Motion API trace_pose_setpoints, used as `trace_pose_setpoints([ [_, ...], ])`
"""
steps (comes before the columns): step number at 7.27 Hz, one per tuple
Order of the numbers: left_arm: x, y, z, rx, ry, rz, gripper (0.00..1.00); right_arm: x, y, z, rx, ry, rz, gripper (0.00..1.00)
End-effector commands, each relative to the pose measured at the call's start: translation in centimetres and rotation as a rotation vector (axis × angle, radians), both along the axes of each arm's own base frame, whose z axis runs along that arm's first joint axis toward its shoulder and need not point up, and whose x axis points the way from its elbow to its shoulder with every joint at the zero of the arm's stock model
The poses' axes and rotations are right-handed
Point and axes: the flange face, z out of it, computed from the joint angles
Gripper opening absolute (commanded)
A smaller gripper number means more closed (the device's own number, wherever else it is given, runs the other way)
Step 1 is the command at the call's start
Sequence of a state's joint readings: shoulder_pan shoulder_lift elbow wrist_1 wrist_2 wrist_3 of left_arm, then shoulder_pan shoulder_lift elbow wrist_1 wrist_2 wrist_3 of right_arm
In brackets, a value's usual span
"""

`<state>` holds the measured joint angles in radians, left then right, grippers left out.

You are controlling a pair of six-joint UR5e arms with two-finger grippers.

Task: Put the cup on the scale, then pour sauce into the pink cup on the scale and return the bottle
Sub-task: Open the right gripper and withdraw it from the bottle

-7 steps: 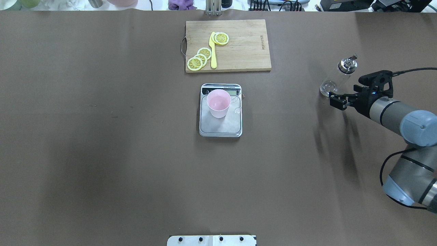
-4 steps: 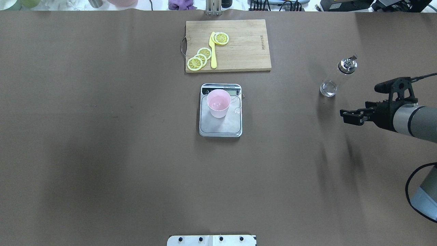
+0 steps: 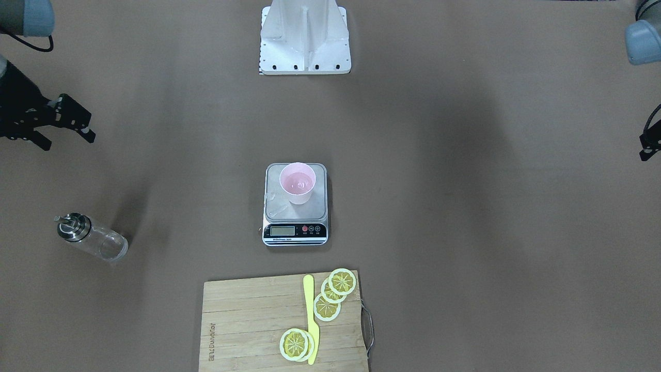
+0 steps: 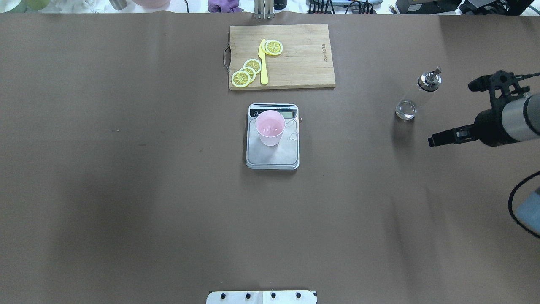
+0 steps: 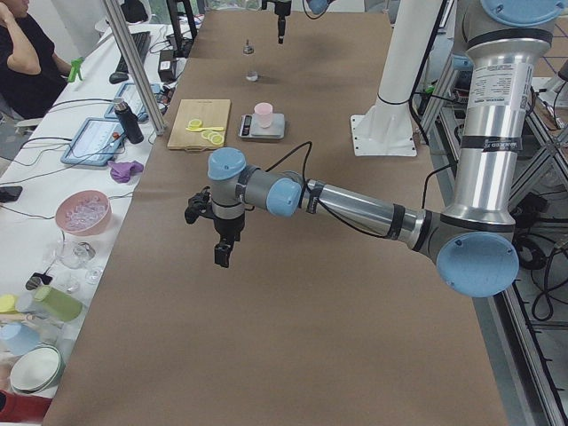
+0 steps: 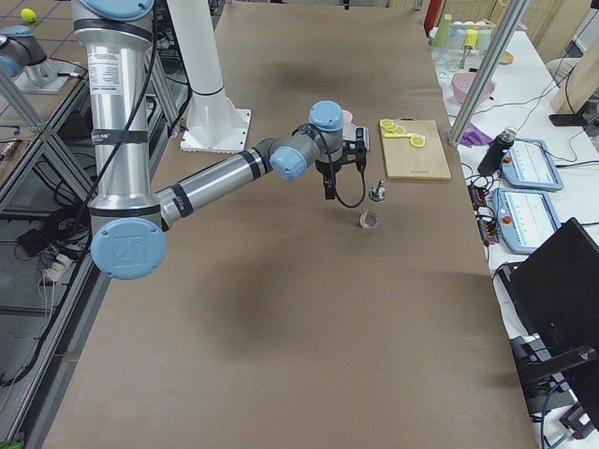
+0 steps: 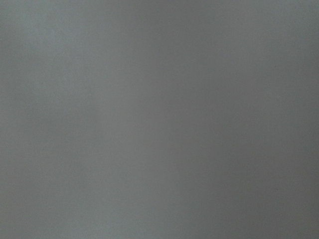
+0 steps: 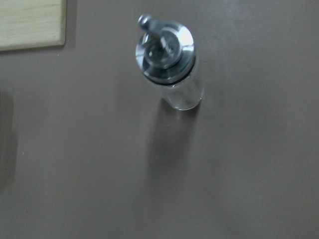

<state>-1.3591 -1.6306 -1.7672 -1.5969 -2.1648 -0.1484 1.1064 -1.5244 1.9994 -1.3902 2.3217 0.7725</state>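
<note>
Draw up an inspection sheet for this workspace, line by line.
Surface: brown table cover, smooth.
Job's things: cup upright on scale; bottle upright on the cover, nothing gripping it.
Clutter: cutting board carrying lemon slices and yellow knife.
Grippers: right gripper open, empty, apart from the bottle; left gripper far from everything, empty, whether open or closed cannot tell.
Cables: black cable loops beside the right arm.
Surroundings: person seated at side bench; pink bowl, tablets.
</note>
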Motion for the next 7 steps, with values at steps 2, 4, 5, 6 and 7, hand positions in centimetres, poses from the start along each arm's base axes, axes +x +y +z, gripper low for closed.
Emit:
trace_pose_setpoints([
  [2, 0.0, 0.0, -0.2, -0.001, 0.009, 0.001, 0.98, 8.6, -7.3, 6.1, 0.001, 0.094, -0.031, 1.00],
  [4, -0.3, 0.1, 0.2, -0.013, 0.008, -0.004, 0.98, 12.2, -9.1, 10.7, -0.001, 0.144, -0.129, 1.00],
  [5, -1.8, 0.0, 1.3, -0.034, 0.009, -0.031, 0.98, 13.7, -9.5, 13.4, -0.013, 0.152, -0.143, 1.00],
  [6, -4.5, 1.6, 4.4, -0.105, 0.061, -0.070, 0.98, 15.9, -9.5, 16.7, -0.075, 0.135, -0.114, 1.00],
  [7, -7.1, 2.2, 6.4, -0.110, 0.105, -0.060, 0.98, 16.3, -8.6, 18.8, -0.095, 0.106, -0.129, 1.00],
])
